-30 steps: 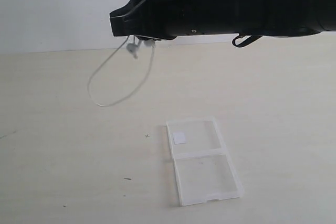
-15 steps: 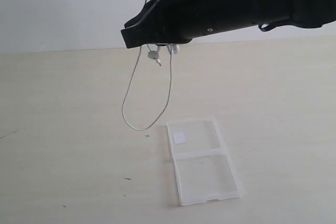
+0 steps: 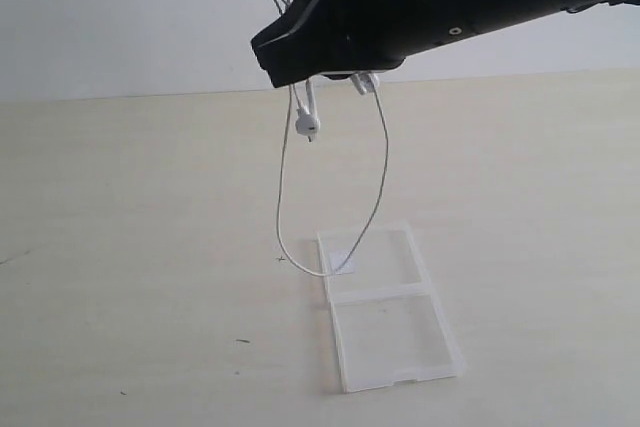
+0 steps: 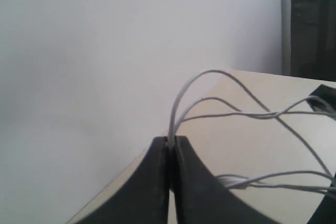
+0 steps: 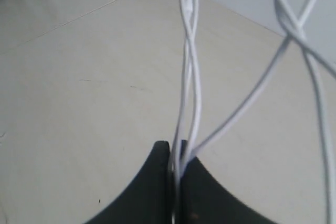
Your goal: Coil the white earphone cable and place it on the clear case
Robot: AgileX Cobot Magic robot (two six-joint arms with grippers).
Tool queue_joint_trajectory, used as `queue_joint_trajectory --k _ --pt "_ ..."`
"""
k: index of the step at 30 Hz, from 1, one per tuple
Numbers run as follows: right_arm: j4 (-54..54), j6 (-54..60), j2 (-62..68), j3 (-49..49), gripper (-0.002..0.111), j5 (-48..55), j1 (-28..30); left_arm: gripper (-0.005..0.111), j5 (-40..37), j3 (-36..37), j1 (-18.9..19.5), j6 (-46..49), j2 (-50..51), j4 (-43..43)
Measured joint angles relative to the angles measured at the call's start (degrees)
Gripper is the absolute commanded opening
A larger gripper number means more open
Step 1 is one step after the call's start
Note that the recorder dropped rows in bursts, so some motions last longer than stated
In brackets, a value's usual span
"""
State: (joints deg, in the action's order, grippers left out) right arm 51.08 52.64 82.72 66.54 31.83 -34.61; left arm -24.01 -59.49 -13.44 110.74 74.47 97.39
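Observation:
The white earphone cable [image 3: 383,162] hangs in a long loop under my right arm, and its lowest part reaches the far-left corner of the clear case [image 3: 385,309]. One earbud [image 3: 308,124] dangles below the arm. The case lies open and flat on the table, with a small white sticker on its far half. My right gripper [image 5: 175,146] is shut on several strands of the cable [image 5: 188,72]. My left gripper [image 4: 171,141] is high at the upper left, shut on other strands of the cable [image 4: 181,95]. In the exterior view both sets of jaws are hidden.
The pale wooden table [image 3: 130,277] runs back to a white wall [image 3: 150,37]. A few small dark specks [image 3: 243,341] lie on the table left of the case. My right arm's dark body [image 3: 450,7] spans the top of the exterior view.
My right arm has swung to the right and its jaws have closed on the cable. The hanging loop moved right with it and lengthened, from left of the case to touching its corner.

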Motion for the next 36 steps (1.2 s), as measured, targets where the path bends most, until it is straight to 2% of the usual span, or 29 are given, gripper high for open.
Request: queue_joint_trajectory --k 11,15,17,23,26,32,36 --pt "-2.2 -0.8 -0.2 0.0 0.0 3.7 0.0 0.0 -2.5 0.6 0.0 -0.8 0.0 0.8" --pt "-7.5 -4.2 -0.2 0.0 0.0 3.7 0.0 0.0 -2.8 1.4 0.0 -1.3 0.0 0.8" --pt "-14.3 -9.5 -0.2 0.0 0.0 3.6 0.0 0.0 -3.6 1.7 -0.1 -1.3 0.0 0.7" --pt "-19.6 -13.4 -0.2 0.0 0.0 3.9 0.0 0.0 -7.3 1.7 -0.2 -1.3 0.0 0.7" --pt "-20.4 -13.5 -0.2 -0.1 0.0 2.1 0.0 0.0 -10.9 1.7 0.1 -1.1 -0.1 1.5" --pt "-20.1 -13.5 0.8 -0.1 0.0 -2.2 0.0 0.0 -12.0 1.7 0.2 -0.7 -0.1 1.7" --pt "-16.0 -11.8 3.6 -0.1 0.0 -3.0 0.0 0.0 -14.7 1.7 0.2 0.7 -0.1 1.7"
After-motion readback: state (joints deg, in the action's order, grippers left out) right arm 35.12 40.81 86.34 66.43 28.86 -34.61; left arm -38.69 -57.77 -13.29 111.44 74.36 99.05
